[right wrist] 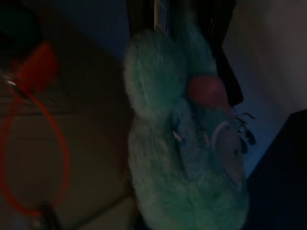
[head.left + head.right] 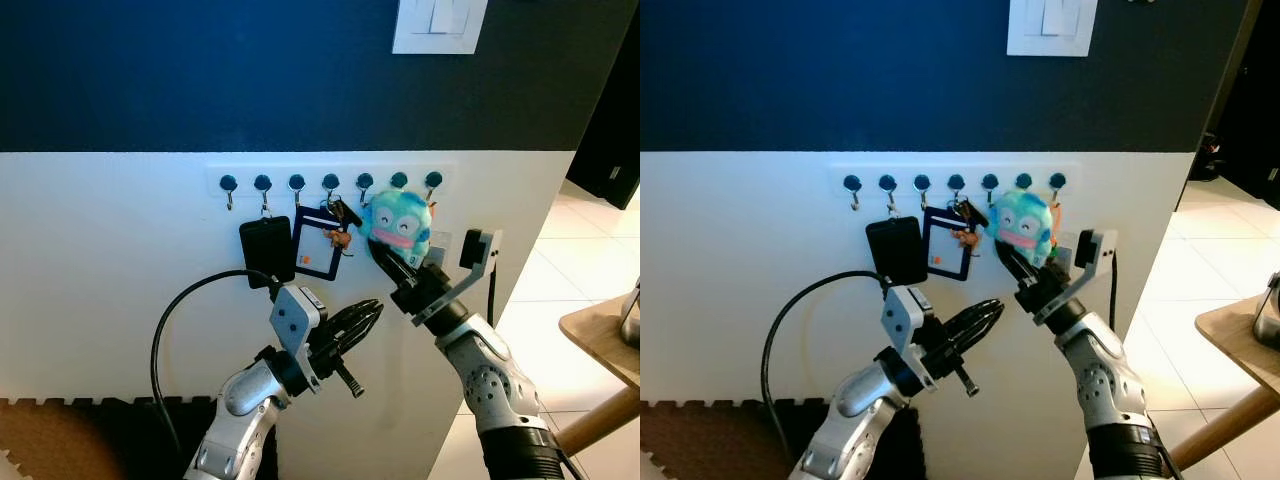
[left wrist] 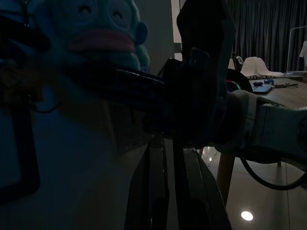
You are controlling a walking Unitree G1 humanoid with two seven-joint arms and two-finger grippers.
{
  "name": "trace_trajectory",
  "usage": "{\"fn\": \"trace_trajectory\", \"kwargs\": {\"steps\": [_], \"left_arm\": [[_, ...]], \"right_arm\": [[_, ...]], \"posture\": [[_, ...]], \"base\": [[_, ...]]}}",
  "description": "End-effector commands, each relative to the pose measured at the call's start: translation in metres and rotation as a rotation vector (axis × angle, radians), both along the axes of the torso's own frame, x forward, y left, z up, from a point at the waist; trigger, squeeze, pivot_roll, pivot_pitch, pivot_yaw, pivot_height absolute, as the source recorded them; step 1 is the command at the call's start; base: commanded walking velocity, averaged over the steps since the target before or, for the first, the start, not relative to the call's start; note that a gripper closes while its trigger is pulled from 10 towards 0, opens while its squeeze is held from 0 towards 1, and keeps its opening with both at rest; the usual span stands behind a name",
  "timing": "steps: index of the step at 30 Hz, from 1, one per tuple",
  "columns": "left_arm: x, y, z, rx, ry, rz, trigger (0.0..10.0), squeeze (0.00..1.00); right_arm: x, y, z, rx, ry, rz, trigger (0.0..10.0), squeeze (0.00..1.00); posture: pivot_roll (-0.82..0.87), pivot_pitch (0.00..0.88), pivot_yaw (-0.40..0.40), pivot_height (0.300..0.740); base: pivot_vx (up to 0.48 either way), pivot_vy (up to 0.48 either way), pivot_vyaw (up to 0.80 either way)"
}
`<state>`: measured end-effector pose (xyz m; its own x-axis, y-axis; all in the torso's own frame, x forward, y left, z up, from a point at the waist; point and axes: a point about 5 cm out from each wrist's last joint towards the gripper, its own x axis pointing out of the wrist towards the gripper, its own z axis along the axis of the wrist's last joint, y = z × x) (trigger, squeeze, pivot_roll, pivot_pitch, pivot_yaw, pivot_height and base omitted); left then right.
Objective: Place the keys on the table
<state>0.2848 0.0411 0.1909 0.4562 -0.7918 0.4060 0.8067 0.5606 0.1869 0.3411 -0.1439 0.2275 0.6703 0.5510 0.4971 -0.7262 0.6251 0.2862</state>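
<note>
i see the keys [image 2: 338, 222] hanging from the hook rail [image 2: 330, 182] on the white wall, with a teal plush charm [image 2: 398, 226] at their 3 o'clock and a black card holder [image 2: 266, 249] at their 9. right gripper [image 2: 382, 256] is raised against the plush's lower edge; i cannot tell whether its fingers clamp anything. left gripper [image 2: 366, 318] hovers at 6 o'clock below the keys, fingers nearly together, holding nothing. wooden table [image 2: 606, 343] sits well apart at 4 o'clock.
</note>
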Motion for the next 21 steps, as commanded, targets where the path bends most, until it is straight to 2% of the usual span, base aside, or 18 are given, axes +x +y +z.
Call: {"fn": "trace_trajectory", "kwargs": {"steps": [1, 9, 12, 18, 21], "left_arm": [[-0.002, -0.002, 0.004, 0.010, -0.019, -0.019, 10.0, 0.00], [0.000, -0.002, 0.016, 0.001, -0.063, -0.020, 10.0, 0.00], [0.003, 0.000, 0.018, -0.004, -0.066, 0.000, 10.0, 0.00], [0.005, 0.005, -0.002, 0.078, -0.007, 0.023, 10.0, 0.00], [0.006, 0.019, -0.033, 0.168, 0.064, 0.060, 10.0, 0.00]], "right_arm": [[-0.004, 0.007, 0.008, -0.001, -0.041, 0.047, 10.0, 0.00], [-0.014, 0.020, 0.009, -0.022, -0.088, 0.135, 10.0, 0.00], [-0.020, 0.026, 0.004, -0.068, -0.101, 0.196, 10.0, 0.00], [-0.030, 0.030, -0.007, -0.122, -0.087, 0.253, 10.0, 0.00], [-0.036, 0.026, -0.015, -0.124, -0.062, 0.245, 10.0, 0.00]], "posture": [[0.02, 0.038, 0.007, 0.740], [0.02, 0.037, 0.011, 0.740], [0.02, 0.038, 0.012, 0.740], [0.02, 0.038, 0.011, 0.740], [0.02, 0.040, 0.010, 0.740]], "base": [[0.000, 0.000, 0.00], [0.000, 0.000, 0.00], [0.000, 0.000, 0.00], [0.000, 0.000, 0.00], [0.000, 0.000, 0.00]]}}
